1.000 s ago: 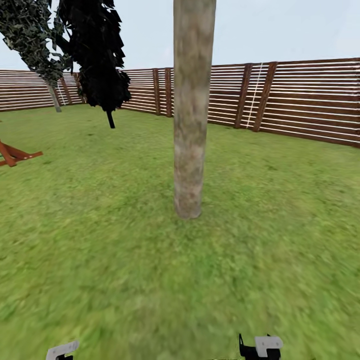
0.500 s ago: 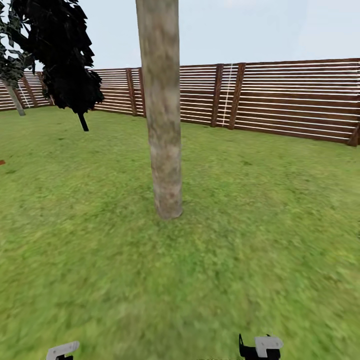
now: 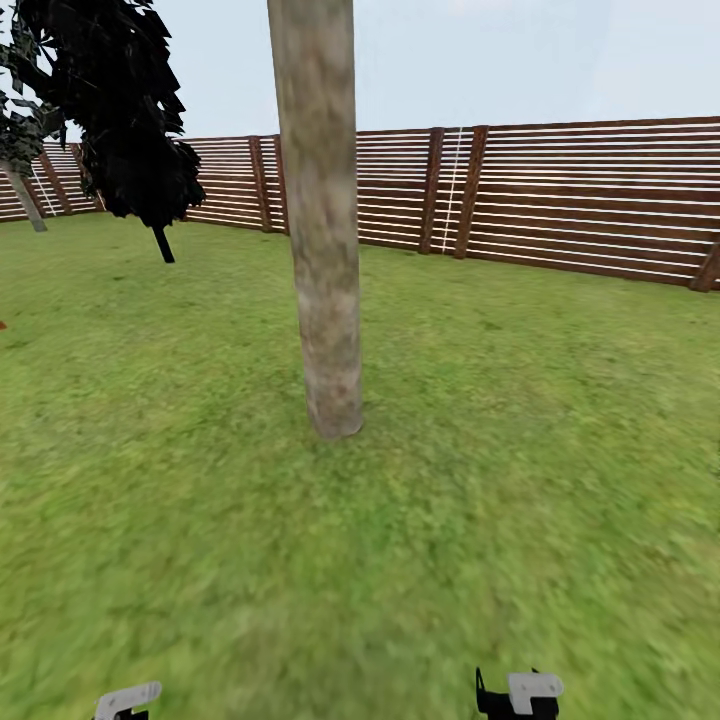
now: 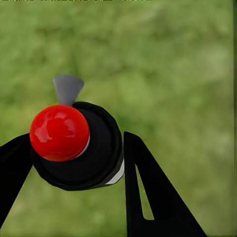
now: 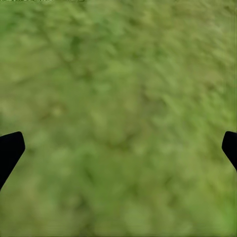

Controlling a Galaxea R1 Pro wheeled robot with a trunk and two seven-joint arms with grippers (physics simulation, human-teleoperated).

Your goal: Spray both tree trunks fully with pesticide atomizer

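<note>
At our far left, a dark narrow conifer (image 3: pixel 140 120) stands near the slatted wooden fence (image 3: pixel 560 195), well away from anything we need. Low at our left, the left gripper (image 4: pixel 74 158) pinches the pesticide atomizer (image 4: pixel 76 145) between its two black fingers, the red knob and grey nozzle tip showing above the black body, grass behind it. Ahead and slightly left of centre rises the tree trunk (image 3: pixel 322 220), a mottled grey-beige column standing upright out of the floor (image 3: pixel 520 480), its long axis vertical and its top beyond our view. It lies forward of the left arm, which is the nearer one and the one carrying the sprayer, so we judge the coming move is to close in and aim the nozzle at the bark. No white specks show on the trunk yet. Open lawn surrounds the trunk on every side. At our right, the right gripper (image 5: pixel 118 148) hangs spread wide and empty over grass.
</note>
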